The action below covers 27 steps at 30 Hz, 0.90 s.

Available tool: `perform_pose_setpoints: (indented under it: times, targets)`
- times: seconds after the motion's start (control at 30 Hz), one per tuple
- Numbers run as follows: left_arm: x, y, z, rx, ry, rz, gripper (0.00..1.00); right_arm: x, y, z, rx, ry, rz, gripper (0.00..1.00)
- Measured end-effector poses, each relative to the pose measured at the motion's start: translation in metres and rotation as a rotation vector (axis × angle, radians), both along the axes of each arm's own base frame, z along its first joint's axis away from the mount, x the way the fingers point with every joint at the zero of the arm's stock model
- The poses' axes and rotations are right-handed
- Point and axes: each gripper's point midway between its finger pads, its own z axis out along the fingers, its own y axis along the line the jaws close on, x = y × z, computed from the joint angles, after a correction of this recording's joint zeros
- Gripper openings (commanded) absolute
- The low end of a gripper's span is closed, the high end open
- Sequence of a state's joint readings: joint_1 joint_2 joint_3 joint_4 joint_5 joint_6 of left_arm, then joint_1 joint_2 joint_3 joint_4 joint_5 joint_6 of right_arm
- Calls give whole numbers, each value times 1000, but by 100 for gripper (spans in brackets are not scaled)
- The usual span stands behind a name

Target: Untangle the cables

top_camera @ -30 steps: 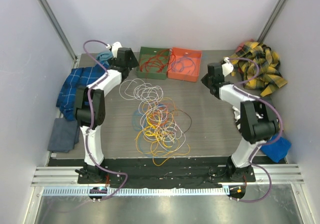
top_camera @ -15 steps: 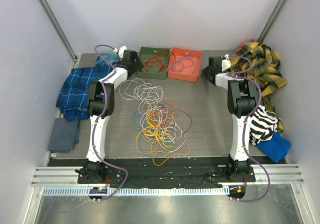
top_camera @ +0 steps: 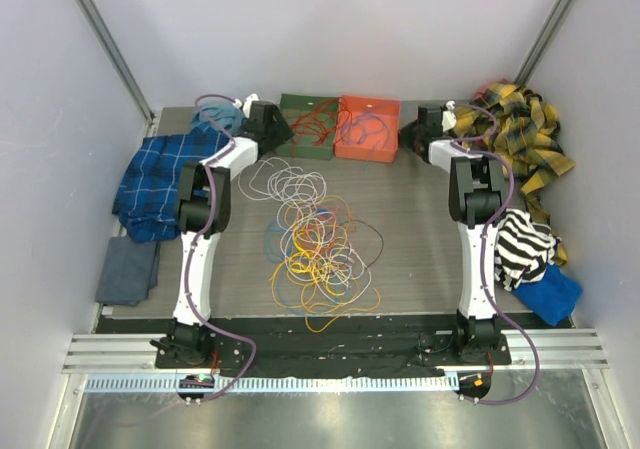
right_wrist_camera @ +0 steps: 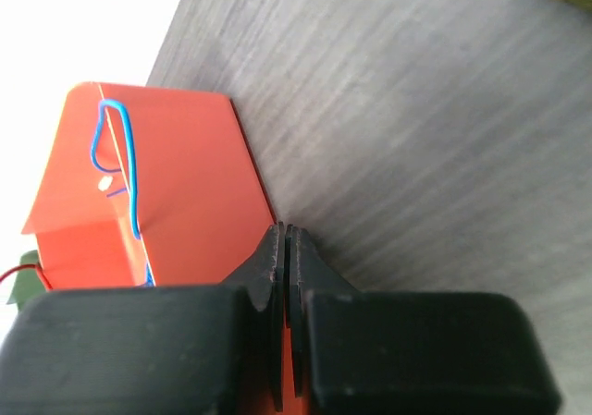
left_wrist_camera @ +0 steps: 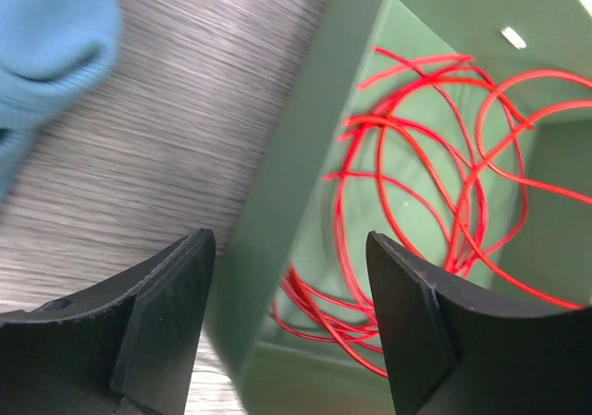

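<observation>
The cables (top_camera: 315,244) lie mostly in one loose heap in the middle of the counter (top_camera: 420,229): yellow and orange loops crossing each other, some blue under them, and the white coils (top_camera: 285,181) on the far left side of the heap. A red cable (left_wrist_camera: 416,175) is already in the green bin (left_wrist_camera: 305,156), and a blue cable (right_wrist_camera: 129,175) hangs over the wall of the orange bin (right_wrist_camera: 185,175). Both arms reach to the far edge. The left tool (left_wrist_camera: 289,249) hangs over the green bin's wall with its jaws apart and the wall between them. The right tool (right_wrist_camera: 285,239) is pressed together on nothing, just beside the orange bin. These wires look very light, thin and springy, so I think they will slip out of a weak pinch and drag their neighbours when one is lifted. A good place to take hold is probably an outer loop that lies free, such as the white coils or the yellow loop at the near side, not the dense middle. For pulling there is bare counter on the left and right of the heap, but the blue checked cloth (top_camera: 150,179) and the yellow plaid cloth (top_camera: 520,134) crowd the sides, and the near edge is close to the yellow loops.
</observation>
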<state>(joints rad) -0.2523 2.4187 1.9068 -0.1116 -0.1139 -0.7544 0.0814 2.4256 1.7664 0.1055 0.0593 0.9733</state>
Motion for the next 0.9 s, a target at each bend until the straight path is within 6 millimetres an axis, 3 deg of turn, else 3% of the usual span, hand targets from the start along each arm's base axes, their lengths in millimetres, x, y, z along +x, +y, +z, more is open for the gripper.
perform_pose_setpoints:
  times: [0.33, 0.53, 0.67, 0.77, 0.83, 0.9]
  targets:
    - [-7, -25, -1, -6, -17, -40, 67, 29, -4, 3, 31, -21, 15, 1]
    - [-21, -28, 1, 5, -10, -38, 83, 32, -6, 5, 32, -18, 22, 1]
    - [-37, -16, 7, 31, 15, -11, 98, 21, -3, 2, 26, -6, 32, 2]
    - [-43, 3, 26, 60, 2, 31, 100, 4, -4, 7, 13, 18, 31, 15]
    - [-40, 19, 51, 75, -39, 66, 100, -1, -4, 20, 4, 11, 38, 30]
    - [-37, 31, 82, 87, -93, 90, 100, 0, -3, 38, -3, -15, 43, 38]
